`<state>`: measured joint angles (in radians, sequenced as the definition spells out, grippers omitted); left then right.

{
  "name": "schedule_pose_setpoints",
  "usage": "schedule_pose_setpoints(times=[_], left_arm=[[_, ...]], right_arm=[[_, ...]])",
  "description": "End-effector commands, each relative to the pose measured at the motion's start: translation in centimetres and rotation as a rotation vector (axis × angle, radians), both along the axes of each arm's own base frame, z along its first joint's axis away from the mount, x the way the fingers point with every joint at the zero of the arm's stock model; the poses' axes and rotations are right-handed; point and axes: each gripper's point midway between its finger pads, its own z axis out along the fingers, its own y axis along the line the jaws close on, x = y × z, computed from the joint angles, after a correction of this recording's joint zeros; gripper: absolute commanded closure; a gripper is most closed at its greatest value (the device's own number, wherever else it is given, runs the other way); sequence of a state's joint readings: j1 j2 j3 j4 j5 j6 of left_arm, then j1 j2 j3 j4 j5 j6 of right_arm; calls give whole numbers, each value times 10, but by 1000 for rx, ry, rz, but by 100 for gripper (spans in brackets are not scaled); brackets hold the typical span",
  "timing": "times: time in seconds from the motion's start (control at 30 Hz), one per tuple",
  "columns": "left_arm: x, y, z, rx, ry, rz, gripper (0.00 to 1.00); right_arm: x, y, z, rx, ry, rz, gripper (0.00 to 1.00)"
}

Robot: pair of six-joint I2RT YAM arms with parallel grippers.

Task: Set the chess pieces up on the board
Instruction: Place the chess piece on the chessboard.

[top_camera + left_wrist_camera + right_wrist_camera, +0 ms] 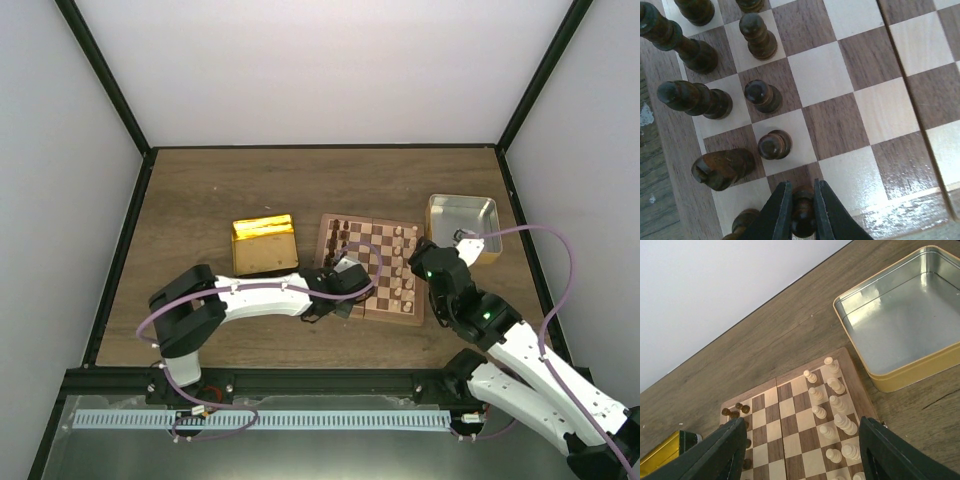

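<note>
The left gripper point(802, 191) has its 2 fingers closed on a dark pawn point(803, 216) over an edge square of the board point(880, 115), beside a neighbour pawn point(774, 145). It should lower the pawn upright onto the square's centre, then open slowly. The right gripper point(802, 425) is partly open and empty.

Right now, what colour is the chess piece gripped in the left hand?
Dark brown; the chess piece shows best in the left wrist view.
</note>
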<state>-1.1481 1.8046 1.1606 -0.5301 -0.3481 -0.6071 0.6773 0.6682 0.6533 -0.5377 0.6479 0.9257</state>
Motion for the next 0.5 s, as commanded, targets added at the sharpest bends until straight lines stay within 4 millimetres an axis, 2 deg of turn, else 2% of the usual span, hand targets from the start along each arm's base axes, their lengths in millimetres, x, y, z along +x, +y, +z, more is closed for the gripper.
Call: schedule_pose_setpoints(times=[0.0, 0.17, 0.3, 0.47], left_arm=[[6, 5, -7, 23, -31, 41, 92], [4, 5, -13, 20, -13, 39, 88], [3, 2, -6, 1, -11, 32, 78], [1, 2, 9, -22, -7, 31, 73]], right_arm=[[0, -4, 3, 6, -15, -28, 37], [1, -3, 2, 5, -12, -22, 37], [2, -1, 2, 9, -13, -16, 37], [3, 1, 1, 12, -11, -8, 37]])
